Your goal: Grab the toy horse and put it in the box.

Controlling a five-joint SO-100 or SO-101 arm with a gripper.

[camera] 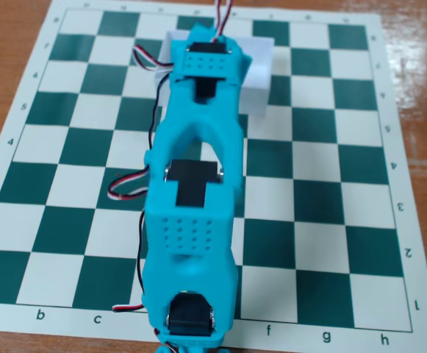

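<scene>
The turquoise arm (195,198) is reaching over the box (261,70), hiding horse and pincer, so I cannot tell its grip; a release off-centre is risking a miss.

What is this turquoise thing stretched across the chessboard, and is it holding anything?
It is a small robot arm, built from turquoise plastic segments with black motors and coloured wires. One fixed camera looks down on it from above, over its base at the bottom edge. The arm reaches away from the camera across a green-and-white chessboard lying on a wooden table. Its far end hangs over a white box, which it mostly covers. The gripper is underneath and out of sight, so I cannot tell whether it holds anything. No toy horse shows anywhere on the board.
</scene>
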